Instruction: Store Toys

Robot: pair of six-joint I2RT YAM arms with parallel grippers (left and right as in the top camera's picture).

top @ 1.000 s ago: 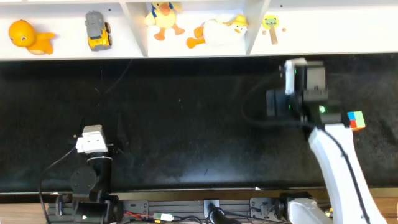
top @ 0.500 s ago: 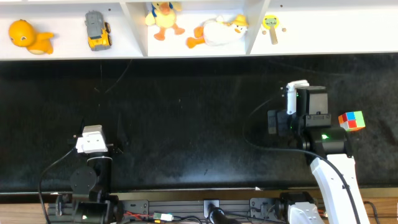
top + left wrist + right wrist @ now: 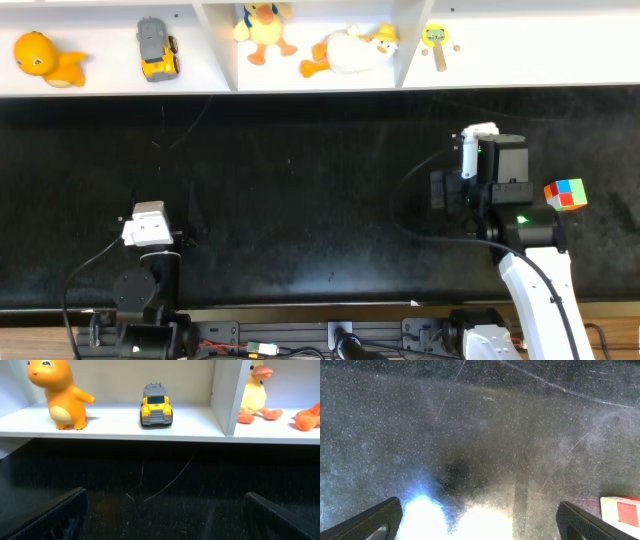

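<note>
The right gripper hung over the dark table, jaws spread wide and empty. The colour cube lay just beside it, to its right. A clean grasp probably needed a sideways shift to centre the cube before descending. The left gripper sat open, empty.

Top camera over table, left wrist facing shelf, right wrist downward, close

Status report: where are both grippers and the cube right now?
Left gripper open, empty, facing the shelf. Right gripper open, low over the table, cube beside it, ungrasped. Nothing between them.
</note>
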